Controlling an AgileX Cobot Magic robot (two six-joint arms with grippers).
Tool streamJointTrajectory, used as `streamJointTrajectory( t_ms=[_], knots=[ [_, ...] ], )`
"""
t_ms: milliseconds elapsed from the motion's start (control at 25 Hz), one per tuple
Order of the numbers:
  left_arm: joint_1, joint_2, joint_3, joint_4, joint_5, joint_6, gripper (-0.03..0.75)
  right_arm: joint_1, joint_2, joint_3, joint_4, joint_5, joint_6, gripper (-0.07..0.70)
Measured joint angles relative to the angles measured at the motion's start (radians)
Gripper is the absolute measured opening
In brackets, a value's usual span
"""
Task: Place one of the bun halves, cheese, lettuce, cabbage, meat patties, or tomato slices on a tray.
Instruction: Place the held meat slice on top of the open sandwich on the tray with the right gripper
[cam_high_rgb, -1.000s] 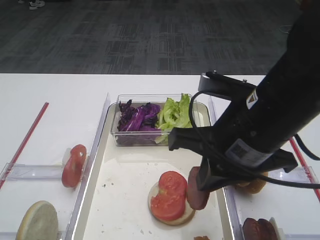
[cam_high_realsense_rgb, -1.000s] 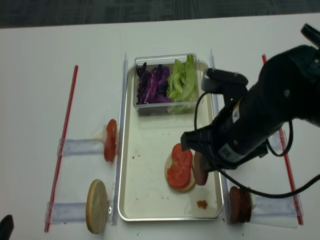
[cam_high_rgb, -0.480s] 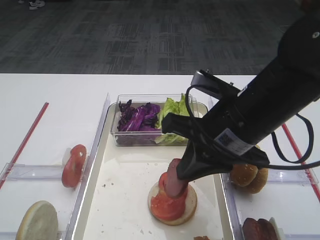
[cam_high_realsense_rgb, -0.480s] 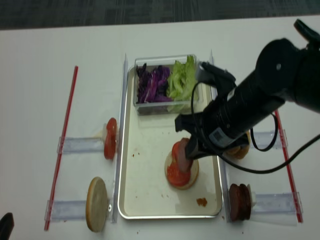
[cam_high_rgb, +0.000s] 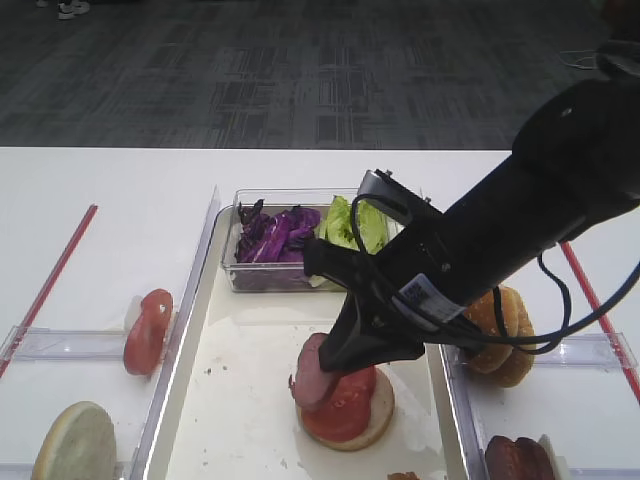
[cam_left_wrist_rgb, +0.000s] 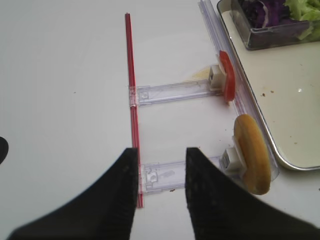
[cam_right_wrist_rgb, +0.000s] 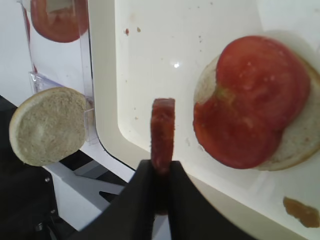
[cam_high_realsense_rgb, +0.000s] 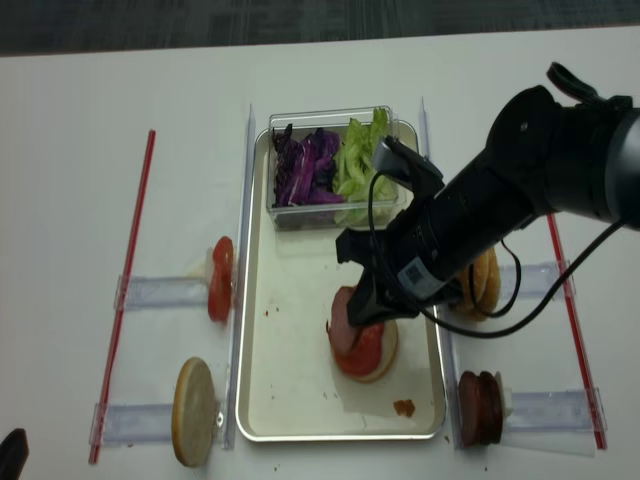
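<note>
My right gripper (cam_right_wrist_rgb: 160, 172) is shut on a meat patty (cam_right_wrist_rgb: 163, 132) held on edge. It hangs low over the cream tray (cam_high_realsense_rgb: 290, 385), at the left edge of a pale bun half (cam_right_wrist_rgb: 300, 145) topped with two tomato slices (cam_right_wrist_rgb: 255, 107). From above, the patty (cam_high_realsense_rgb: 343, 320) overlaps the left side of the tomato slices (cam_high_realsense_rgb: 367, 347). Cabbage (cam_high_realsense_rgb: 308, 165) and lettuce (cam_high_realsense_rgb: 360, 160) fill a clear tub at the tray's far end. My left gripper (cam_left_wrist_rgb: 160, 175) is open and empty above the table, left of the tray.
Clear racks flank the tray: a tomato slice (cam_high_realsense_rgb: 220, 278) and a pale bun half (cam_high_realsense_rgb: 195, 410) on the left, seeded buns (cam_high_realsense_rgb: 485, 285) and more meat patties (cam_high_realsense_rgb: 478, 405) on the right. Red strips (cam_high_realsense_rgb: 125, 290) border the work area. A sauce blob (cam_high_realsense_rgb: 404, 407) lies near the tray's front corner.
The right gripper has carried the patty leftward, from the right side of the tomato-topped bun across it to its left edge. The left gripper has not visibly moved.
</note>
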Motion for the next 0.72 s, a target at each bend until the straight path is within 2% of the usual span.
streamJointTrajectory(
  t_ms=[720],
  knots=[
    [0.000, 0.000, 0.000, 0.000, 0.000, 0.000, 0.225, -0.007, 0.074, -0.004, 0.021, -0.035, -0.045, 0.084]
  ],
)
